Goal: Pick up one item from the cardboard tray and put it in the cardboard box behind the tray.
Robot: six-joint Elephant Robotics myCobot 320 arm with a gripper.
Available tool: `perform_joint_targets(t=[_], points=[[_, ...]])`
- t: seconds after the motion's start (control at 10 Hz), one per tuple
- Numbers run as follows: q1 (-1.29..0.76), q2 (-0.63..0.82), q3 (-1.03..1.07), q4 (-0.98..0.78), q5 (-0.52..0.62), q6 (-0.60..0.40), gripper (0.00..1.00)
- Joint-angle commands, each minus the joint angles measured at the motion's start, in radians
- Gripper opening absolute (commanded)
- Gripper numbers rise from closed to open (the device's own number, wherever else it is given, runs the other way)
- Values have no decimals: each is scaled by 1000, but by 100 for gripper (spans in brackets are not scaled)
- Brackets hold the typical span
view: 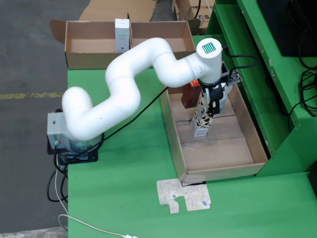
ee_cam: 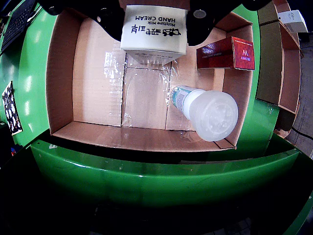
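Hanging upright in the right half of the fixed view, the hand cream box [view: 201,119] runs its long axis top to bottom, its lower end just above or at the cardboard tray [view: 174,134] floor; which of the two cannot be told. The gripper [view: 210,101] at the end of the white arm [view: 124,79] is clamped on the box's upper part. In the gripper-mounted view the box [ee_cam: 154,32] fills the top centre, seen end-on, with the black gripper [ee_cam: 154,12] bodies pressed against it on either side at the frame's upper edge. The cream-coloured end panel reads "HAND CREAM" and "Moisture Milk", printed upside down in this view, with a line of Korean characters and a small cow figure below. The side of the box in the fixed view carries a black-and-white cow-patch pattern.

Right of it in the wrist view lies a dark red carton [ee_cam: 226,53] with a white "W" and small lettering too fine to read; in the fixed view it [view: 190,95] stands at the tray's upper end, partly behind the arm. A clear-capped bottle [ee_cam: 208,110] stands upright at centre right, cap toward the camera. The tray [ee_cam: 63,73] sits on a green table [view: 129,198]. At the upper left of the fixed view stands the open cardboard box [view: 81,52], holding an upright white carton [view: 122,34].
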Motion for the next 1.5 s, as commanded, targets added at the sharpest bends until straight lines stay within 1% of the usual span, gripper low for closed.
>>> perform_joint_targets(t=[0.0,0.3,0.4,0.6,0.7,1.4], points=[[-7,26,21,12,-8,-2,0],[-7,26,21,12,-8,-2,0],[-11,54,21,69,-35,-4,0],[-11,54,21,69,-35,-4,0],[-12,53,21,135,-61,-5,0],[-15,96,21,174,-88,-6,0]])
